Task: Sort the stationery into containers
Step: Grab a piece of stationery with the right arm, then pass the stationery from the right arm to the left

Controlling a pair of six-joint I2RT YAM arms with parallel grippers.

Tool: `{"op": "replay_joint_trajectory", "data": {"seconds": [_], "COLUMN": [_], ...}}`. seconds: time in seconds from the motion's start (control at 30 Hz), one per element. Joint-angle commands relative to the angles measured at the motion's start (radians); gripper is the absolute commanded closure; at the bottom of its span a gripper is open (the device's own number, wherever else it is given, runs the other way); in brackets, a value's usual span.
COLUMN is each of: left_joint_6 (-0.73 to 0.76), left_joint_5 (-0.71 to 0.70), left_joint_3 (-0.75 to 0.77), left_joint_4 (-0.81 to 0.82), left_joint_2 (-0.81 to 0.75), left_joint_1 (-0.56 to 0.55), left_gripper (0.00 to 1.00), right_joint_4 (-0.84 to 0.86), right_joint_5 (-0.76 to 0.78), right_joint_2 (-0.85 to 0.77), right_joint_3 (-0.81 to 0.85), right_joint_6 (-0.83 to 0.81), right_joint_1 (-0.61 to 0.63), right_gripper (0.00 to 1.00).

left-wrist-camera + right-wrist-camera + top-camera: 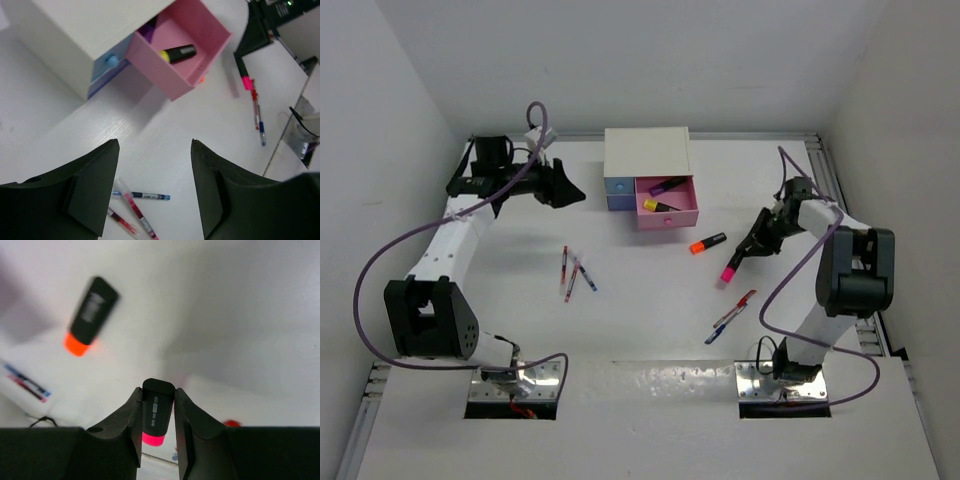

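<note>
White table [640, 350] first, nearest the arm bases: a pair of pens [732, 314], red and blue, lies loose on the right, and a cluster of pens [575, 275] sits over on the left, none of them filed yet! Just beyond, the right claw [157, 399] is clamped around the black body of the pink highlighter [731, 268]; whether it's lifted off the table, I can't tell. The orange highlighter [708, 242] lies close by, unsorted. Further back, the pink drawer [670, 219] stands pulled out with the yellow highlighter [178, 53] and purple highlighter [668, 185] inside. So I'd call it two in, with two highlighters and every pen to go. The light-blue drawer [107, 62] and periwinkle drawer [618, 202] of the white cabinet [647, 152] look shut. The left claw [155, 142] hangs spread wide and empty beside the cabinet. Small print shows on the highlighter bodies, but it's too blurred to read.
</note>
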Motion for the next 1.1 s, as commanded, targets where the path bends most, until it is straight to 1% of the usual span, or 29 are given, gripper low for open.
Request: {"op": "replay_joint_trajectory", "data": {"seconds": [0.0, 0.1, 0.13, 0.17, 0.23, 0.27, 0.33, 0.4, 0.43, 0.53, 0.57, 0.73, 0.9, 0.93, 1.07], "left_joint_6": [0.036, 0.011, -0.016, -0.077, -0.160, -0.179, -0.213, -0.266, -0.288, -0.345, -0.348, -0.348, -0.365, -0.362, -0.354], "left_joint_5": [0.118, 0.156, 0.154, 0.157, 0.157, 0.154, 0.151, 0.128, 0.116, 0.050, -0.003, -0.114, -0.140, -0.168, -0.203], "left_joint_3": [-0.014, -0.017, -0.021, -0.026, -0.044, -0.043, -0.037, -0.028, -0.023, 0.018, 0.032, 0.101, 0.161, 0.173, 0.228], "left_joint_4": [0.047, 0.068, 0.103, 0.128, 0.180, 0.187, 0.214, 0.240, 0.258, 0.282, 0.274, 0.237, 0.240, 0.237, 0.217], "left_joint_2": [-0.050, -0.063, -0.070, -0.071, -0.064, -0.054, -0.031, -0.014, 0.004, 0.048, 0.062, 0.136, 0.186, 0.194, 0.239], "left_joint_1": [-0.067, -0.154, -0.174, -0.196, -0.260, -0.312, -0.365, -0.438, -0.461, -0.535, -0.559, -0.616, -0.655, -0.656, -0.656], "left_gripper": [0.35, 0.34, 0.33, 0.32, 0.31, 0.30, 0.28, 0.27, 0.25, 0.23, 0.23, 0.22, 0.23, 0.23, 0.24], "right_joint_4": [0.108, 0.145, 0.164, 0.177, 0.201, 0.208, 0.217, 0.225, 0.233, 0.234, 0.231, 0.222, 0.225, 0.230, 0.237], "right_joint_5": [-0.130, -0.198, -0.231, -0.244, -0.256, -0.258, -0.253, -0.240, -0.233, -0.203, -0.187, -0.149, -0.131, -0.132, -0.137], "right_joint_2": [-0.100, -0.160, -0.192, -0.212, -0.270, -0.289, -0.324, -0.367, -0.378, -0.406, -0.409, -0.418, -0.417, -0.415, -0.409], "right_joint_3": [-0.001, 0.010, 0.016, 0.017, 0.028, 0.031, 0.047, 0.063, 0.070, 0.102, 0.113, 0.162, 0.174, 0.174, 0.182], "right_joint_6": [0.030, 0.056, 0.064, 0.070, 0.092, 0.096, 0.105, 0.121, 0.128, 0.148, 0.148, 0.179, 0.191, 0.193, 0.207], "right_joint_1": [-0.017, -0.014, -0.008, -0.002, 0.021, 0.032, 0.073, 0.102, 0.143, 0.202, 0.217, 0.280, 0.332, 0.337, 0.355], "right_gripper": [1.00, 1.00, 1.00, 1.00, 1.00, 1.00, 1.00, 1.00, 1.00, 1.00, 1.00, 1.00, 1.00, 1.00, 1.00]}}
